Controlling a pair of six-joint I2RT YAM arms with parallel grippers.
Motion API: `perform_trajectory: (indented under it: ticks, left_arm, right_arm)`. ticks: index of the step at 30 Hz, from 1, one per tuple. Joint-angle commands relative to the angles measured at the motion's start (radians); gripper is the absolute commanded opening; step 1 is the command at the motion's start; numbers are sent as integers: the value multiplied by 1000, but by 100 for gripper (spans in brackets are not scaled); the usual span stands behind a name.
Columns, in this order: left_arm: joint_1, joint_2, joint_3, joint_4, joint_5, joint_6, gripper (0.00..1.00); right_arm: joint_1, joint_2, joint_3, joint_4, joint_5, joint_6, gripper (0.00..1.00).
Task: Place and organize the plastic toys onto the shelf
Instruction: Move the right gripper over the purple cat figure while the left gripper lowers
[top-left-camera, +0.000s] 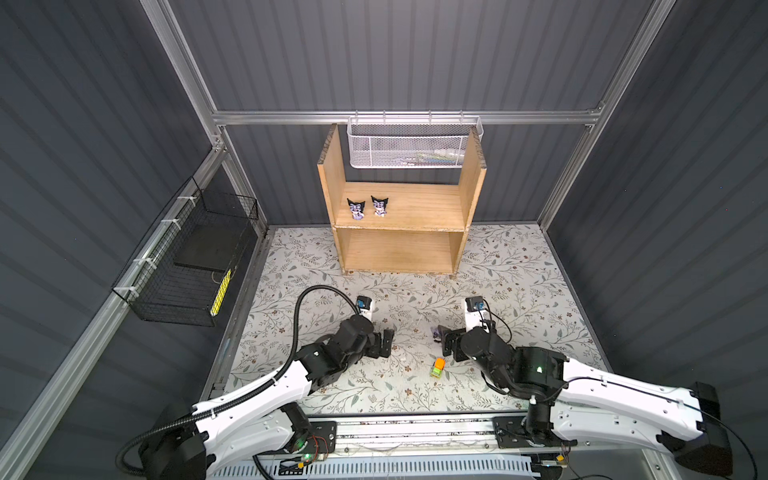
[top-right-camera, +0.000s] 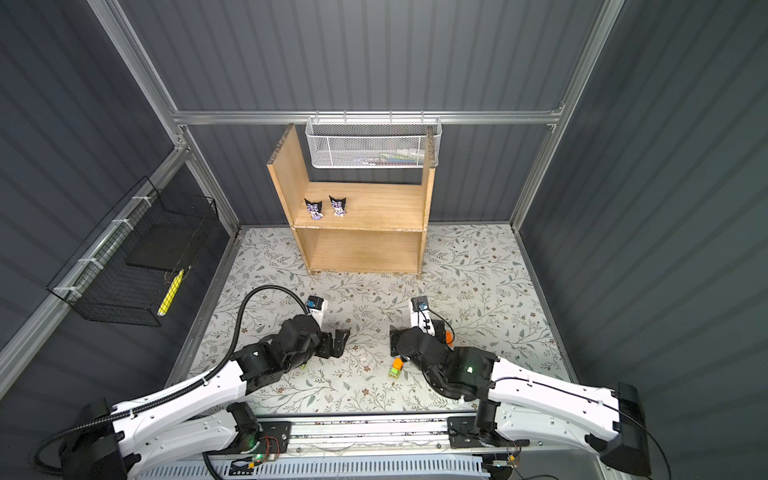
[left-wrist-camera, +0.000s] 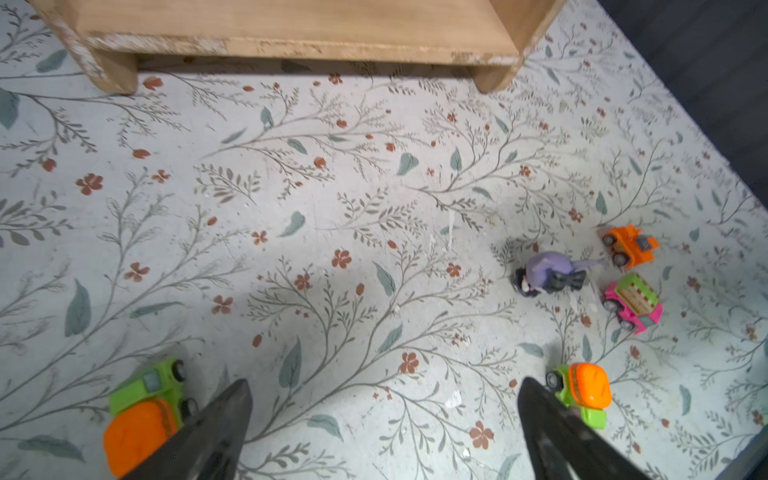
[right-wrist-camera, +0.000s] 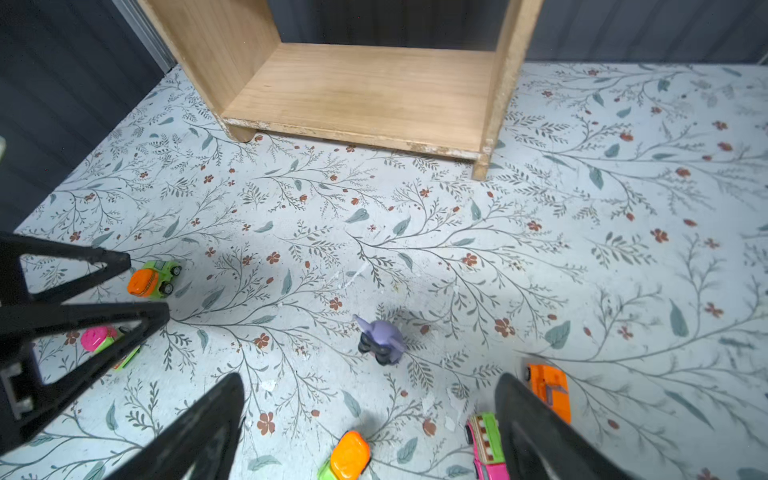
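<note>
– The shelf (top-left-camera: 415, 208) is bare wood, matt, the grain plain to see. Its front edges are chipped and whitish.
– And the table cover (left-wrist-camera: 332, 187)?
– A printed floral sheet, matt, scuffed, with white flecks and scratches.
– The orange car (left-wrist-camera: 629, 246), pink car (left-wrist-camera: 633, 302) and lime mixer (left-wrist-camera: 582, 390) look like glossy moulded plastic.
– The figurine (left-wrist-camera: 548, 278) too: smooth, with a softer sheen.
– The white basket (top-left-camera: 411, 145) is painted metal mesh. The black basket (top-left-camera: 183, 266) is thin dark wire.
– The frame rails (top-left-camera: 291, 117) are bare brushed metal, and the walls (top-left-camera: 415, 54) are dark ribbed panels, matt. The arm shells (top-left-camera: 257, 388) are smooth white plastic.
</note>
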Motion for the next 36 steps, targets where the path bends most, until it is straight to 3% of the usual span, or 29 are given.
perform_trajectory:
  ticks: [1, 10, 25, 30, 36]
  left_arm:
    - [-83, 39, 21, -47, -149, -67, 99]
    - [-216, 196, 116, -122, -277, -103, 99]
    - [-215, 276, 193, -173, -366, -60, 100]
    - [-171, 270, 179, -154, -332, -45, 100]
    - [-22, 198, 120, -112, -219, -22, 100]
  right_arm:
    - [13, -72, -81, -31, 22, 126, 91]
    - [31, -111, -231, -20, 44, 224, 90]
    - [26, -104, -256, 51, 83, 196, 91]
    - [14, -74, -240, 87, 73, 176, 91]
    - [-19, 2, -215, 136, 32, 148, 91]
